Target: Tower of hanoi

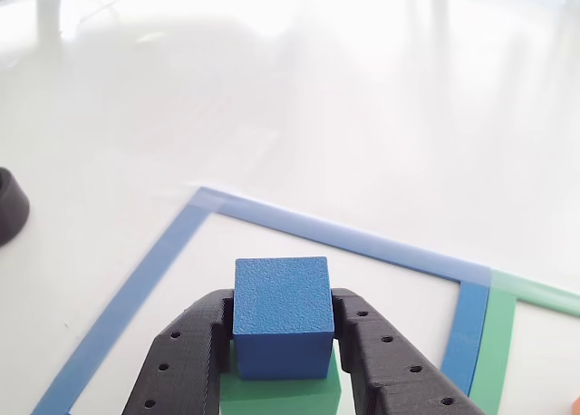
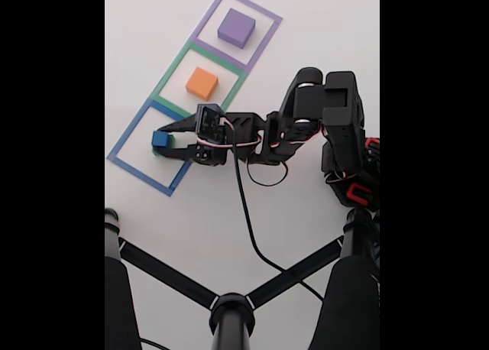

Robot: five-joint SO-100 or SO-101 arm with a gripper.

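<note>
From where I stand, the black 2-finger gripper (image 1: pixel 281 338) has its printed fingers (image 1: pixel 186 361) closed narrow on either flank of the small matte blue cube (image 1: pixel 281 315), pressing its 9 and 3 o'clock faces in the wrist view. That cube sits on the larger matte green square block (image 1: pixel 281 392), of which just a sliver peeks out beneath it. Both rest inside the blue taped square outline (image 1: pixel 145 284) on the white table (image 1: pixel 362 89).

In the fixed view the arm (image 2: pixel 306 128) reaches toward 9 o'clock, the gripper (image 2: pixel 162 141) around the blue cube (image 2: pixel 160 139). The matte orange square block (image 2: pixel 202 83) sits at about 1 o'clock from it in the green taped outline (image 2: pixel 177 63); the largest matte purple block (image 2: pixel 236 27) lies further along that line in the purple taped outline (image 2: pixel 267 17).

The cube is square, so no long axis matters; the fingers are already squared to its sides. I judge the coming move is a straight lift clear of the green block.
</note>
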